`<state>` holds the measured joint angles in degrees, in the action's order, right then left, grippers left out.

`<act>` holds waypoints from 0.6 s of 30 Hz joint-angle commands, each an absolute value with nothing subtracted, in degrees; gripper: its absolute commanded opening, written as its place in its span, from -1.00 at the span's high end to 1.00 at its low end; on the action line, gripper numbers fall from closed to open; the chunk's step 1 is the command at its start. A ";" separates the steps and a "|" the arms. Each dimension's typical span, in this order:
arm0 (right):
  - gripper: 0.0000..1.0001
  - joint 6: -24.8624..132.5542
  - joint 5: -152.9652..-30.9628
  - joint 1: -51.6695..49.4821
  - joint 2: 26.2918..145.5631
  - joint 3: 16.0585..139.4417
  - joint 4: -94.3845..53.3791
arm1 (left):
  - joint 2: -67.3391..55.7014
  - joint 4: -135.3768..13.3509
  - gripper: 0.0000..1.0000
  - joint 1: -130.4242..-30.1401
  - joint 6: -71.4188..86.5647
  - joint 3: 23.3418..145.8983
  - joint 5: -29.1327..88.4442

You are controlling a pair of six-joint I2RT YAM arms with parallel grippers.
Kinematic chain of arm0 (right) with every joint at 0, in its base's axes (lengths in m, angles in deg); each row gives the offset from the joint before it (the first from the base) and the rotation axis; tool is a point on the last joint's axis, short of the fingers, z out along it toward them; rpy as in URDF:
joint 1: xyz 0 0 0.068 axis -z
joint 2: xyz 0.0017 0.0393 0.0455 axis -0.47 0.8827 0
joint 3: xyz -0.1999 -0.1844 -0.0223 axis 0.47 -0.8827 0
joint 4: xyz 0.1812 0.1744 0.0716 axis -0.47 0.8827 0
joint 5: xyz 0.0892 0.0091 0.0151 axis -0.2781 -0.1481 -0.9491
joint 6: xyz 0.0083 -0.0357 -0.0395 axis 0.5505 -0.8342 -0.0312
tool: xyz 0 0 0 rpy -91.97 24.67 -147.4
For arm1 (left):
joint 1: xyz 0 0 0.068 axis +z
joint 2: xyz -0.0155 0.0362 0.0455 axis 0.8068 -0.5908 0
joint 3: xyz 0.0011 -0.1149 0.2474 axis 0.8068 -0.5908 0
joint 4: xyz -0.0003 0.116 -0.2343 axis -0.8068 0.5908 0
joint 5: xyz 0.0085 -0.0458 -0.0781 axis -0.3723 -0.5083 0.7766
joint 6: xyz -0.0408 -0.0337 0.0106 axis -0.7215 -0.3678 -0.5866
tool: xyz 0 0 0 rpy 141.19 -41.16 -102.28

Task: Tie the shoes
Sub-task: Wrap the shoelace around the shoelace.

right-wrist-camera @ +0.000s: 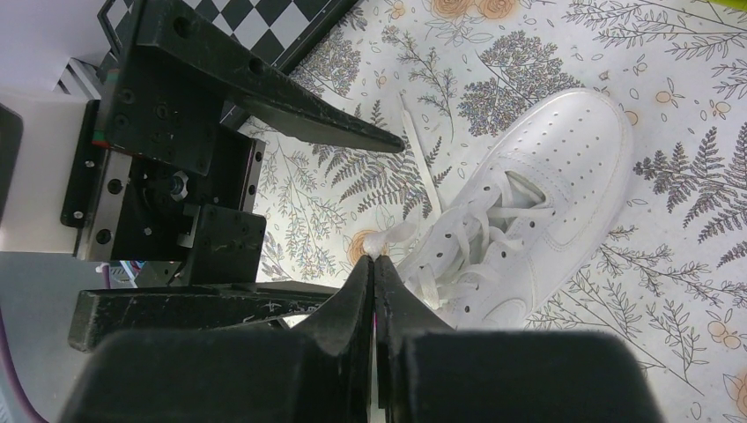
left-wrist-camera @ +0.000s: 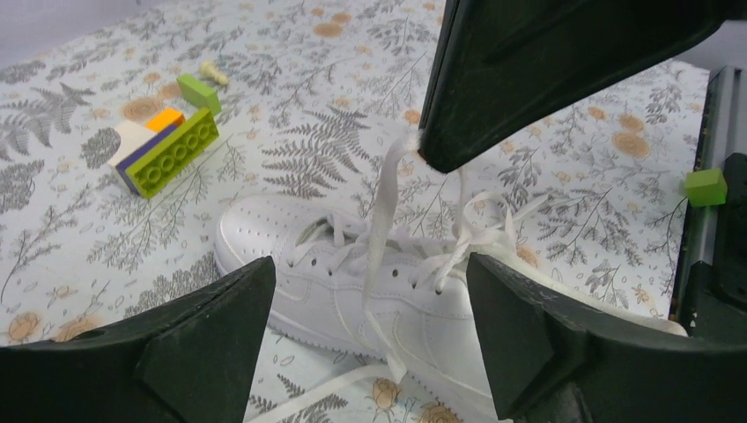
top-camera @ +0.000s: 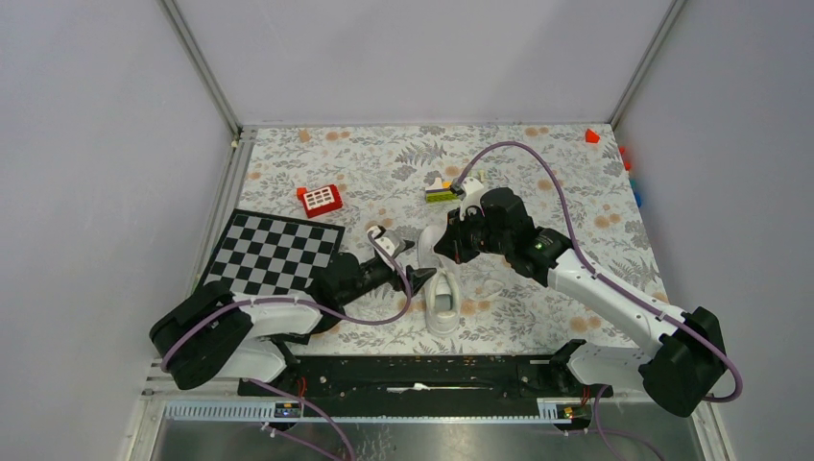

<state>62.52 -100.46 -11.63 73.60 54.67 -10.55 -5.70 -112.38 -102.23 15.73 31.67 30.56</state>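
The white shoe (top-camera: 443, 300) lies on the flowered table between the two arms, its toe pointing away from them. In the left wrist view the shoe (left-wrist-camera: 335, 264) shows side-on, laces loose over the tongue. My right gripper (right-wrist-camera: 374, 258) is shut on a white lace (right-wrist-camera: 394, 234) and holds it up above the shoe's left side. That lace (left-wrist-camera: 380, 220) hangs from the right gripper's tip (left-wrist-camera: 423, 152) down past the shoe's side. My left gripper (left-wrist-camera: 368, 264) stands wide open just left of the shoe, with nothing between its fingers (left-wrist-camera: 203, 335).
A checkerboard (top-camera: 274, 252) lies at the left under the left arm. A red block (top-camera: 320, 199) and a stack of coloured bricks (left-wrist-camera: 167, 150) sit beyond the shoe. A small green cube (left-wrist-camera: 706, 187) rests by the black front rail (top-camera: 432, 370).
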 commanded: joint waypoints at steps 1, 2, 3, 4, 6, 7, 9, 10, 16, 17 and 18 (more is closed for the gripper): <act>1.00 62.70 -101.27 -11.16 73.48 57.55 -10.95 | -7.40 -124.22 -0.73 -102.12 15.42 31.49 33.87; 1.00 62.73 -101.28 -11.09 73.58 57.62 -10.95 | -8.02 -125.43 -0.73 -102.08 14.46 31.52 34.37; 1.00 62.80 -101.29 -11.16 73.66 57.70 -10.96 | -8.67 -126.94 -0.74 -102.07 13.42 31.45 34.68; 1.00 62.79 -101.29 -11.16 73.71 57.67 -10.99 | -9.31 -128.44 -0.74 -102.07 12.30 31.48 34.93; 1.00 63.00 -101.35 -11.14 73.88 57.75 -11.12 | -10.90 -129.79 -0.74 -102.09 10.80 32.11 36.48; 1.00 63.00 -101.44 -11.15 73.94 57.79 -11.16 | -11.57 -129.83 -0.74 -102.11 10.40 32.61 37.12; 1.00 63.01 -101.55 -11.11 74.10 57.91 -11.13 | -12.70 -130.62 -0.74 -102.20 9.68 33.18 37.91; 1.00 63.02 -101.55 -11.15 74.10 58.00 -10.99 | -12.98 -131.36 -0.74 -102.20 9.30 33.15 38.11; 1.00 62.85 -101.37 -11.13 74.19 58.32 -10.69 | -13.11 -132.15 -0.74 -102.90 8.34 33.30 37.86; 1.00 62.92 -101.36 -11.12 74.24 58.34 -10.75 | -13.28 -131.98 -0.74 -103.25 8.34 33.55 37.31; 1.00 62.97 -101.24 -11.15 74.27 58.43 -10.80 | -13.69 -131.88 -0.74 -103.63 8.45 33.83 36.67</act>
<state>62.52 -100.46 -11.60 74.14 55.52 -9.72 -13.15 -126.76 -102.45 9.39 31.59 36.46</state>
